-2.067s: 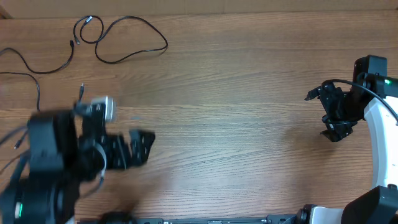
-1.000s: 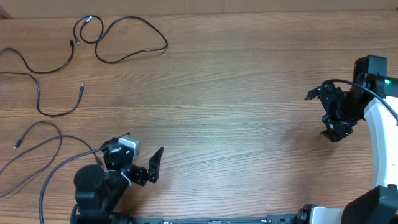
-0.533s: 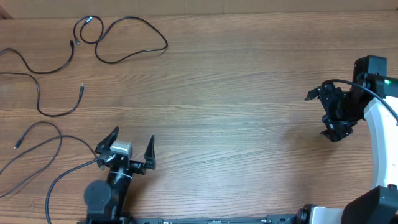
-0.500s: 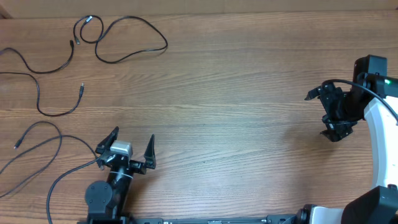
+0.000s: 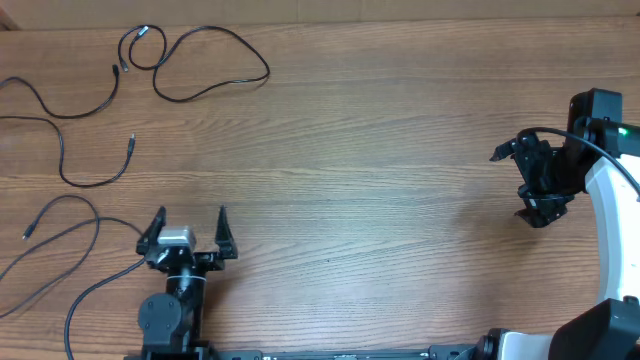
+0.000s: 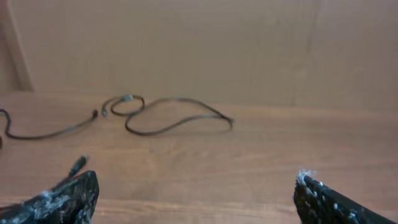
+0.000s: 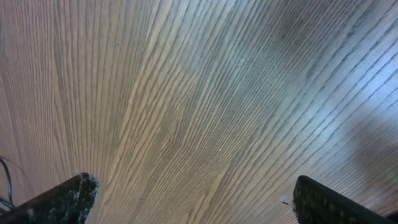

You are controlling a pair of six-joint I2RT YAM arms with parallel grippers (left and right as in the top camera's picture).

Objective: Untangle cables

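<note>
Left pincer (image 5: 191, 215) is wide open and holds nothing, and the right pincer (image 5: 512, 183) is wide open and empty too. All the cables lie ahead of the left pincer and off to its left, one of them close beside it, and all very far from the right one. They look pulled apart, not in a knot, so I think the job is almost done or done. The looped cable (image 5: 268, 72) lies farthest ahead and curls over itself near one plug. Things could go wrong if the left pincer reaches into that curl, because it might pinch two bits of cord at once and drag them into a new knot. The cords are also so thin and flat on the worktop (image 5: 380, 200) that the fingers could slide over them and miss. The cables are black, skinny and bendy, with little plug ends, some shiny. The worktop is smooth brown wood with long lines. The pincer fingers (image 6: 301, 182) are black, hard and pointy, with white scuffs.
</note>
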